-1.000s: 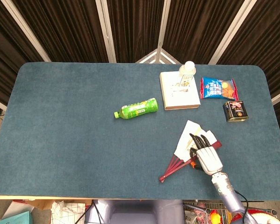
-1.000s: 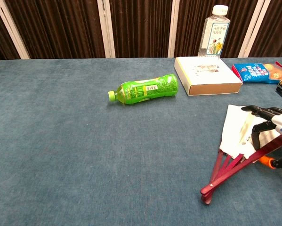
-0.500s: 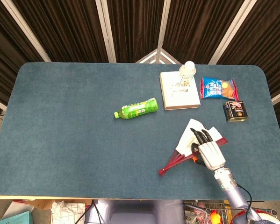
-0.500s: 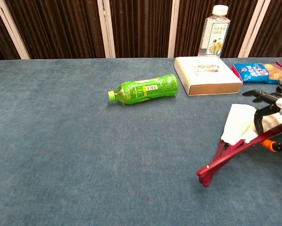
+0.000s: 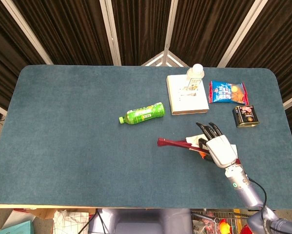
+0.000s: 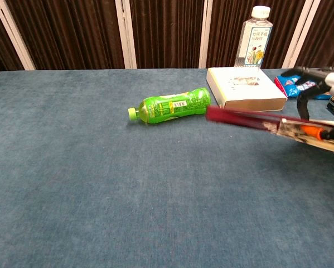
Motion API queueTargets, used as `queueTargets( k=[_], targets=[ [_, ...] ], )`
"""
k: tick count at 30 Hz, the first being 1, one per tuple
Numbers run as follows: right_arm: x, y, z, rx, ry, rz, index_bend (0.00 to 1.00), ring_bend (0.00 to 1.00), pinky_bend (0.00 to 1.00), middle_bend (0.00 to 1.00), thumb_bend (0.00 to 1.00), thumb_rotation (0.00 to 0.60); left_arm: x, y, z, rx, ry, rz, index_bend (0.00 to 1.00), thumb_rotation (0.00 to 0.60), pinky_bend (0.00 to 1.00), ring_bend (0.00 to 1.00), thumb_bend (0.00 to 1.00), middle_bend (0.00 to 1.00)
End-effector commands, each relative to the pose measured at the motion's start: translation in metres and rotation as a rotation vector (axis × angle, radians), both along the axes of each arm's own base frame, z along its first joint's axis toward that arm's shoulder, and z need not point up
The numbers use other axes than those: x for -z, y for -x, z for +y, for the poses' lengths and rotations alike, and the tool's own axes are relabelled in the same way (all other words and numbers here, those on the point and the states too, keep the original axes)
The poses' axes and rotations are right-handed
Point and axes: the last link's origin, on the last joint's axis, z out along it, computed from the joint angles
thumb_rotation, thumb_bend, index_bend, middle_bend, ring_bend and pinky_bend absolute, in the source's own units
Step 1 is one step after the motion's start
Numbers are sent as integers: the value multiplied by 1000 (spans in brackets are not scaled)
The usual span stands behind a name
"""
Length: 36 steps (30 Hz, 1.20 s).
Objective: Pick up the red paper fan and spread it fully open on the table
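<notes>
Your right hand (image 5: 219, 148) holds the red paper fan (image 5: 177, 143) near the right end of the worktop (image 5: 77, 146), with the dark fingers (image 5: 207, 129) curled over the paper end of it. The fan reads as a narrow bundle, ribs gathered together; its red handle end points toward your left, roughly level. In the chest view the fan (image 6: 250, 120) is motion-blurred and appears lifted clear of the blue surface, the hand (image 6: 323, 84) at the right frame edge. How tight the grip is cannot be told from either view. Left hand is out of both views. Green bottle (image 5: 142, 113) lies on its side near the worktop's middle, apart from the fan. Behind the hand: flat white box (image 5: 186, 95), clear water bottle (image 5: 196, 74) upright at its far edge, blue snack bag (image 5: 228, 92) beside the box, and a small dark tin (image 5: 245, 116) just beside the hand's far side.
</notes>
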Motion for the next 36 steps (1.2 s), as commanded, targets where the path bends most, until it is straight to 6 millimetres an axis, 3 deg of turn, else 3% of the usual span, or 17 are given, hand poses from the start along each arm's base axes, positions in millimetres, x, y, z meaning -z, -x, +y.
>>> queueTargets(
  k=[1,3,6,10,17,21,27,31,36],
  targets=[
    [-21,-21,-12,-76,11,19,810,183,131,116,447,600,1,0,1,1,6,-2,92,600,0,0,84,0],
    [-37,-45,-20,-149,15,5,816,183,131,117,447,600,3,0,5,9,22,-5,92,600,0,0,84,0],
    [-46,-59,-27,-153,-2,4,819,184,130,119,449,600,5,1,8,20,39,-8,92,600,0,0,84,0],
    [-54,-95,-39,-200,-23,19,819,184,131,119,448,600,9,3,15,35,78,-30,92,600,0,0,85,0],
    [-42,-158,-43,-290,-95,29,819,184,131,119,449,600,14,7,25,45,113,-48,92,600,0,0,84,0],
    [-23,-215,-41,-391,-133,31,819,184,131,119,448,600,19,7,34,76,135,-68,92,600,0,0,84,0],
    [-7,-271,-42,-435,-144,35,819,184,131,119,449,600,34,8,46,128,184,-130,91,600,0,0,84,0],
    [-2,-293,-43,-433,-143,39,819,184,131,119,448,600,43,7,57,158,201,-130,90,600,0,0,84,0],
    [0,-301,-42,-379,-174,-9,819,184,131,119,449,600,54,3,68,204,195,-161,90,600,0,0,85,0]
  ],
)
